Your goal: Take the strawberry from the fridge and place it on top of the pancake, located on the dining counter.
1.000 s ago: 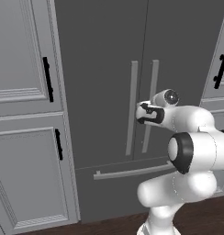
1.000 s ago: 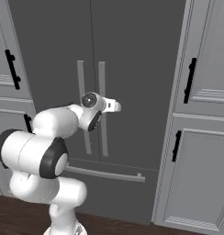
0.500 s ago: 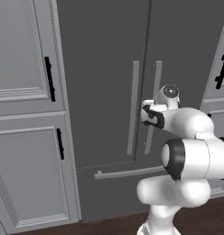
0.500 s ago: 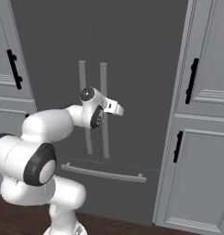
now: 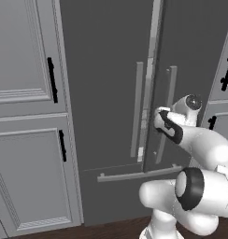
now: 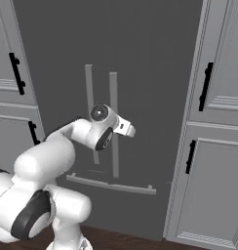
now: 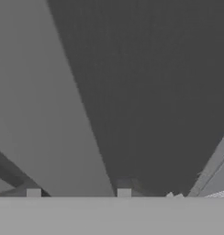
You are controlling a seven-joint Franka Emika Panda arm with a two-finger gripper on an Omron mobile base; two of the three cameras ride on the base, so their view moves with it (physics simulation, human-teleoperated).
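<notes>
The fridge is a tall dark grey French-door unit that fills the middle of both base views. Its right door stands slightly ajar, with a pale edge showing along the centre seam. My gripper is at the right door's vertical bar handle, also seen in the right base view. In the hand view my gripper straddles the pale handle, shut on it. The strawberry is hidden inside the fridge. The pancake and the dining counter are out of view.
Light grey panelled cabinets with black handles flank the fridge on the left and on the right. The left door's handle hangs beside the seam. A horizontal drawer handle runs below the doors, above a dark wood floor.
The right fridge door has swung a little outward, so its pale edge now shows at the seam. My hand has drawn back slightly with the handle.
</notes>
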